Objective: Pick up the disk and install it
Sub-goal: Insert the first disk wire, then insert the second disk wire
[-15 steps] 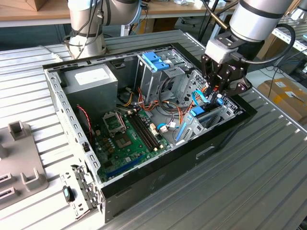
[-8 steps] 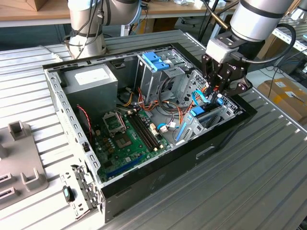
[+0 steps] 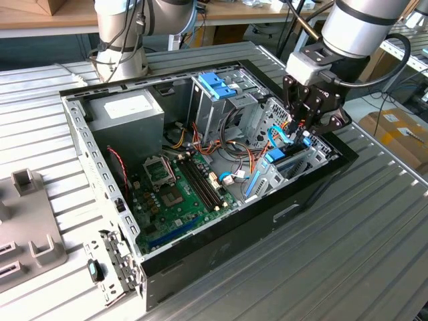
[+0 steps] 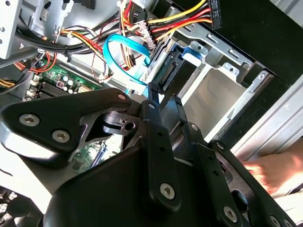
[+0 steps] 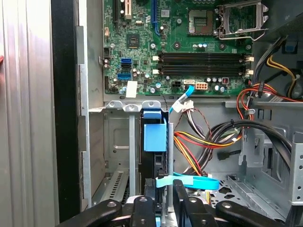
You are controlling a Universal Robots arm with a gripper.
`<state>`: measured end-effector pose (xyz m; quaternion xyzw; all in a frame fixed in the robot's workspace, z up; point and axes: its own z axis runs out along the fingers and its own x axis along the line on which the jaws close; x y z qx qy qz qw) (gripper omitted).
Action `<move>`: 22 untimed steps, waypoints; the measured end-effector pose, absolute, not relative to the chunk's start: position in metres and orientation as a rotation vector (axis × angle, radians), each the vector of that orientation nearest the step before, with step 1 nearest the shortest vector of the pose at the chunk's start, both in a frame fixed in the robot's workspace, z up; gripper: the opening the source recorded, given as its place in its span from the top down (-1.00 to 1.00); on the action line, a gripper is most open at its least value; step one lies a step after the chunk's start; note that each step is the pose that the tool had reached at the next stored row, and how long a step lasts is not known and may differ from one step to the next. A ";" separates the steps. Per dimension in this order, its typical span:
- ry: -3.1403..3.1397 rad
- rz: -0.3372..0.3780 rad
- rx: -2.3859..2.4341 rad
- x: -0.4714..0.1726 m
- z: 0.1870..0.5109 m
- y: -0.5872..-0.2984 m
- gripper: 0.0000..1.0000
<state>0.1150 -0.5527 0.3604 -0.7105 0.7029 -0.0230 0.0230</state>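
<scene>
Gripping the disk on edge, pincer pinched narrow over its blue rail, probably to line the thin side up with the slot. Standing partly down in the metal bay at the exterior view's right, just beside the cables.

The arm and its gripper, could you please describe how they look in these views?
The arm is a thick cylinder in light silver-grey with a darker grey band, ending in a pale grey wrist block. A black cable loops beside it. The gripper is black, built of flat angular linkage plates joined by silver screws; in both wrist views those bolted black links look matte.
</scene>
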 end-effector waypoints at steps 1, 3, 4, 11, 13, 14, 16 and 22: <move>2.177 -0.071 -2.200 0.115 0.360 -0.553 0.41; 2.187 -0.072 -2.190 0.115 0.360 -0.553 0.41; 2.188 -0.071 -2.190 0.115 0.360 -0.553 0.41; 2.188 -0.071 -2.189 0.115 0.360 -0.553 0.41; 2.188 -0.071 -2.189 0.115 0.360 -0.553 0.41; 2.188 -0.071 -2.189 0.115 0.360 -0.553 0.41; 2.188 -0.072 -2.189 0.115 0.361 -0.553 0.41; 2.188 -0.071 -2.189 0.115 0.369 -0.553 0.41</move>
